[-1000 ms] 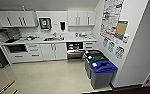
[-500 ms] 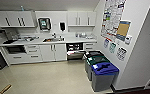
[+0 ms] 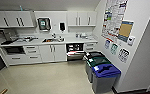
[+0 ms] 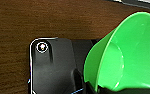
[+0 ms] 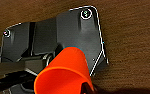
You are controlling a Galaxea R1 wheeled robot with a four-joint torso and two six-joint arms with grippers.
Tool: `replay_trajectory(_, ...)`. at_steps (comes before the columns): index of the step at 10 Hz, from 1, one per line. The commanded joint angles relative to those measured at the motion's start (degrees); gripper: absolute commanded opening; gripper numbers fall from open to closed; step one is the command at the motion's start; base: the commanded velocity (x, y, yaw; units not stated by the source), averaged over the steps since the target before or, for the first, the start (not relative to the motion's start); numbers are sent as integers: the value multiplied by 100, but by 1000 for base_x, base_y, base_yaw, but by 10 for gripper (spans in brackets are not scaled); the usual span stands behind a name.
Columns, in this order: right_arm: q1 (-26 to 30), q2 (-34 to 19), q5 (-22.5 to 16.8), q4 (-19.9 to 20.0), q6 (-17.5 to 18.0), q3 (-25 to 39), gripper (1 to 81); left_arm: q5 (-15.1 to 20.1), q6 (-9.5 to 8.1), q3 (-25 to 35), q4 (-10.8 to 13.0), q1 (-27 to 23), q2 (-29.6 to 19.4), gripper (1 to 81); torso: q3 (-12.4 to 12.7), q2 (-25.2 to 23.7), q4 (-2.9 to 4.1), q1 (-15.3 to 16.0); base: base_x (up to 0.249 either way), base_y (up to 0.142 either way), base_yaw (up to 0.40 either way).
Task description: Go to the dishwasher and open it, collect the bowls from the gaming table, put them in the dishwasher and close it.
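Observation:
The dishwasher stands open under the white counter, its door folded down and its dark inside with racks showing, across the pale floor from me. In the left wrist view a green bowl hangs tilted over brown wood, with my left gripper shut on its rim. An orange bowl is held the same way in the right wrist view, my right gripper shut on its edge. The gaming table is out of view.
Three bins stand along the right wall close to the dishwasher: a black-lidded one, a green-lidded one and a blue-lidded one. White cabinets and a counter with a sink run along the back wall. Posters hang at the right.
The whole head picture has shifted slightly, so the camera has moved; the kitchenette and bins sit a little differently. Both bowls stay held.

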Motion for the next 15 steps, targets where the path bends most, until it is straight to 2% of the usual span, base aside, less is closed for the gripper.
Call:
replay_trajectory(1, 189, -116, -259, 9, 9, -21, 10, 148, 13, 81, 89, -218, -150, 10, 0, 0, 0, 0, 106, 0, 0)
replay_trajectory(15, 181, -116, -259, 0, 9, -82, 10, 148, 13, 90, 89, -218, -141, 10, 0, 0, 0, 5, 153, 0, 0)
